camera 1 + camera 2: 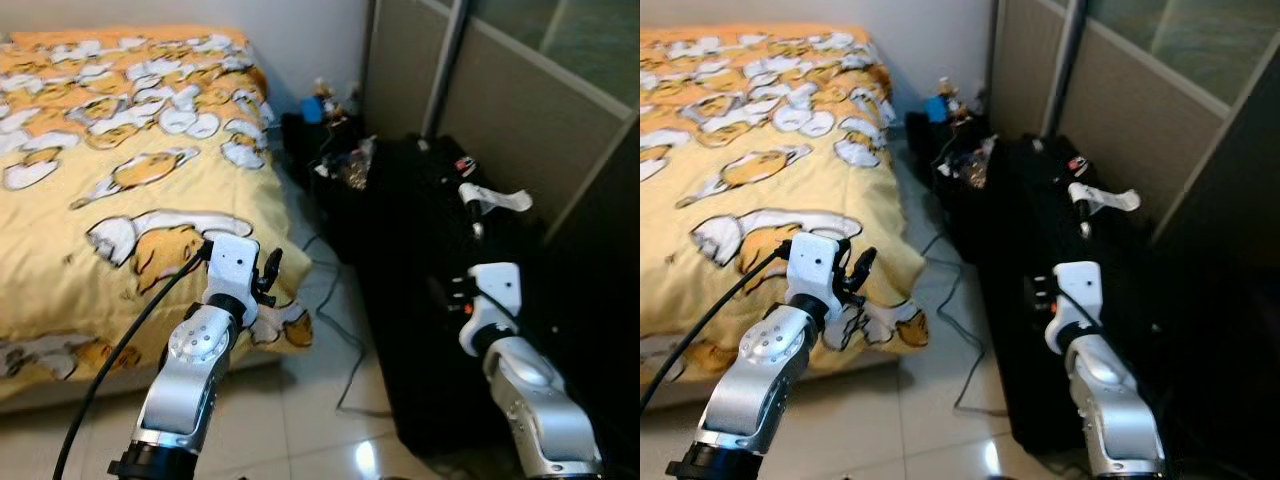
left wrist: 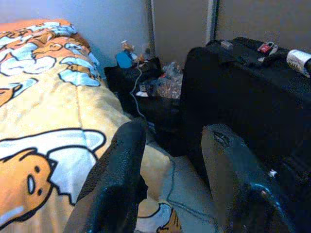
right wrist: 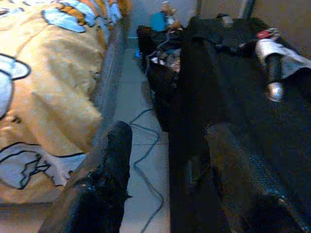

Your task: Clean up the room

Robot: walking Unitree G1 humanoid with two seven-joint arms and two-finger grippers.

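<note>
Both silver arms are raised in the foreground. Left gripper is held over the bed corner, fingers parted and grasping nothing. Right gripper is held above the black suitcase, fingers likewise parted and empty. A white-tagged handle lies on the suitcase top. Clutter is piled between bed and suitcase, by the wall. A cable trails across the tiled floor beside the bed.
</note>
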